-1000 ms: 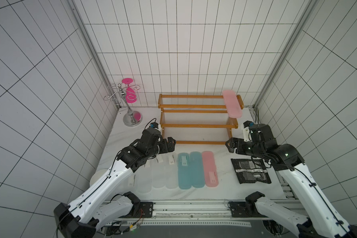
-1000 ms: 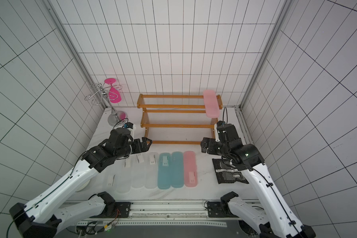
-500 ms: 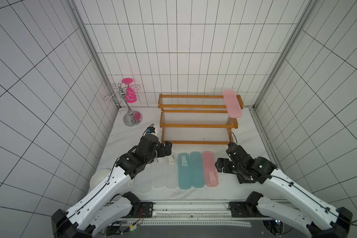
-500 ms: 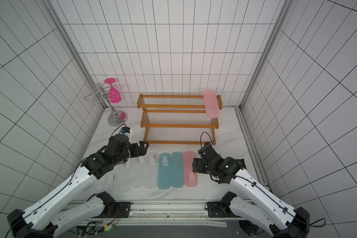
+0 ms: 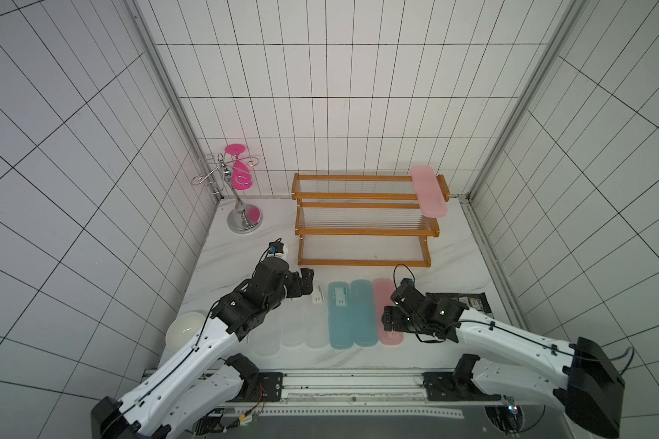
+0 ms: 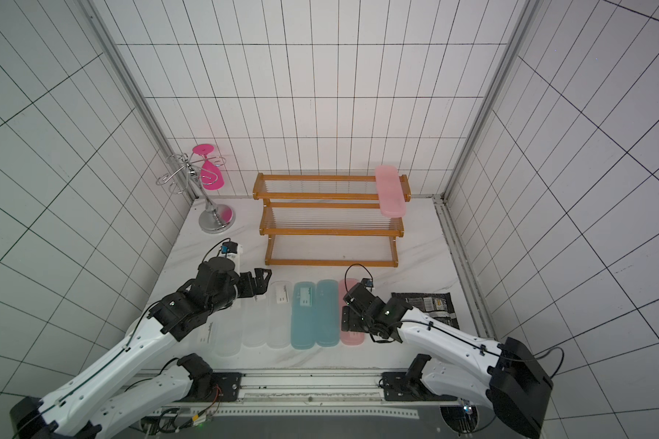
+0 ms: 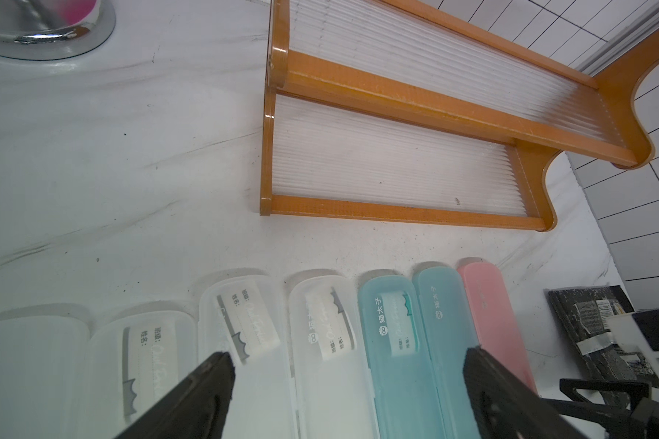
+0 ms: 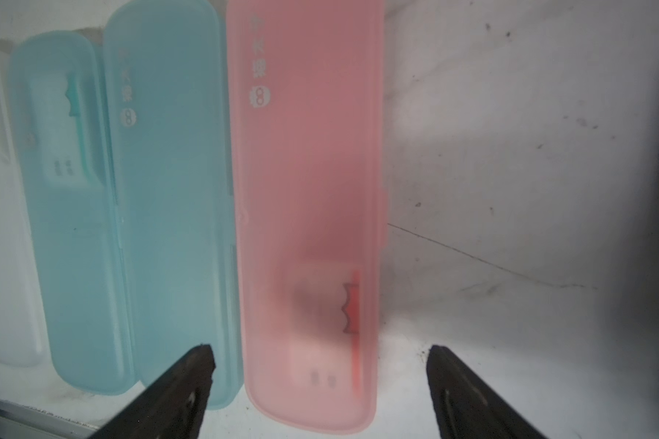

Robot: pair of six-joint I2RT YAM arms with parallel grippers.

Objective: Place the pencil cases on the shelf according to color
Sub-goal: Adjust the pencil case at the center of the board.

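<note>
Reaching for the second pink case (image 8: 305, 171) seems to be the step in hand: the right gripper (image 8: 320, 353) hangs over its near end with jaws wide apart, holding nothing. This case lies flat toward the front edge of the table (image 5: 229, 262), last at the right of a row, touching a teal case (image 8: 168, 190). The other pink case (image 5: 428, 192) lies on the top tier of the shelf (image 5: 358, 231) by the back edge, at its right end, overhanging the front rail. I judge the next move needs the jaws to descend and close across the width, but one jaw stands above the teal neighbour, so room is little. The left gripper (image 7: 347, 359) is open also and empty, above the clear cases (image 7: 263, 387). The right wrist view shows this jaw placing; in both top views the arm hides it. Only the top views show the shelved case.
</note>
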